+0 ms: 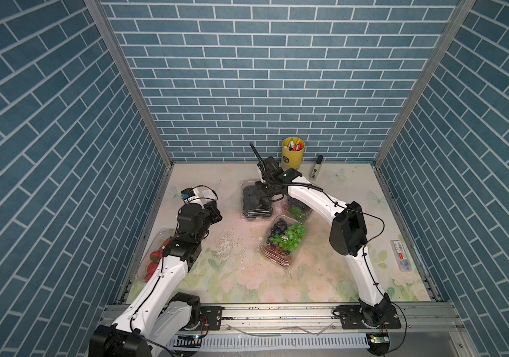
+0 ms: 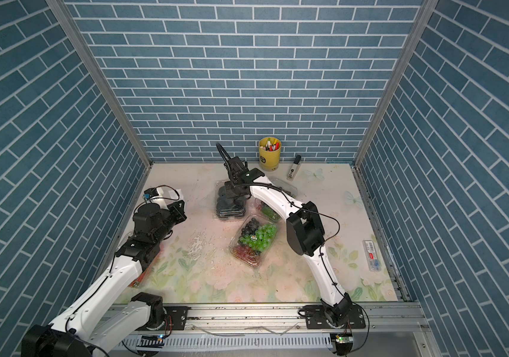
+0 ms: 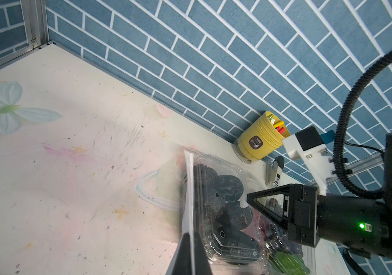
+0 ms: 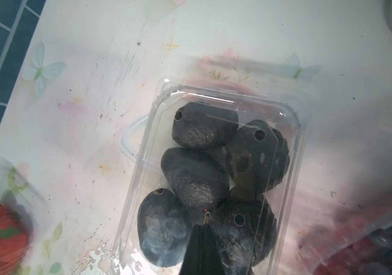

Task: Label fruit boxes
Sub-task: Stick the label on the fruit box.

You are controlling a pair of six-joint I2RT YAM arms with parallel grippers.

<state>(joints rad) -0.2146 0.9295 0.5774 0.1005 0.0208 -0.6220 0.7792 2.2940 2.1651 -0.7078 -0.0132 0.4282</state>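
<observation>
Closest to the lens, right hand (image 4: 205, 226) is pinched shut with its tip over the berry box (image 4: 214, 166), which sits far centre on the worktop (image 1: 247, 278). I cannot tell if it touches the lid or carries a sticker. Left hand (image 3: 189, 238), at far left, is clamped on a white sheet (image 3: 188, 185) held on edge. I judge a label is going on: I would lower straight onto flat lid and press gently, since thin plastic flexes. Grape box (image 1: 284, 244) lies nearer, strawberry box (image 1: 154, 259) near left.
</observation>
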